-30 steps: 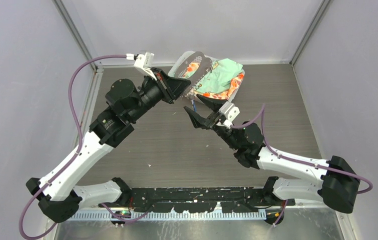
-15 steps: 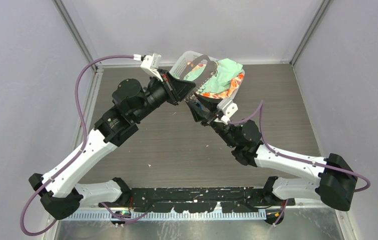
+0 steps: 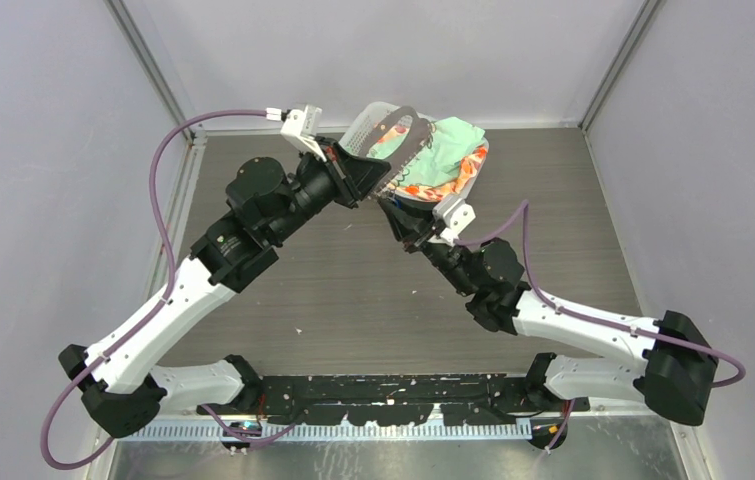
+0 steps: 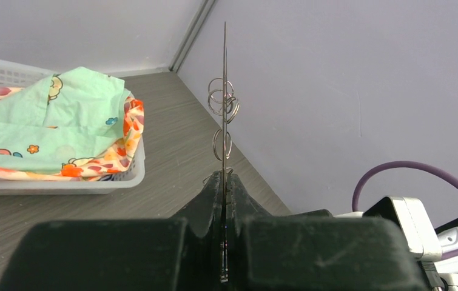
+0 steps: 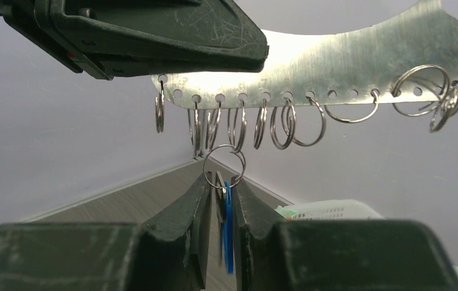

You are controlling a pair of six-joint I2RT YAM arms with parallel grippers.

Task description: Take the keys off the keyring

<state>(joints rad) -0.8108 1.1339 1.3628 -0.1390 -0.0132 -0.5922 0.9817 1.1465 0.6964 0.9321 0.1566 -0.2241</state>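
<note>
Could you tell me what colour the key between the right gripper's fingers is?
Bright blue; the key shows best in the right wrist view.

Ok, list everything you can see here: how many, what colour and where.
keyring: one, silvery curved plate with a row of holes, held up in the air
split rings: a dozen or so, silvery, hanging from the keyring's holes
blue key: one, blue head, hanging from one ring
basket: one, white mesh, far side of the table
cloths: green over orange-patterned, in the basket
table: one, dark woodgrain
left jaws: black, shut on the keyring
right jaws: black, closing on the blue key
</note>
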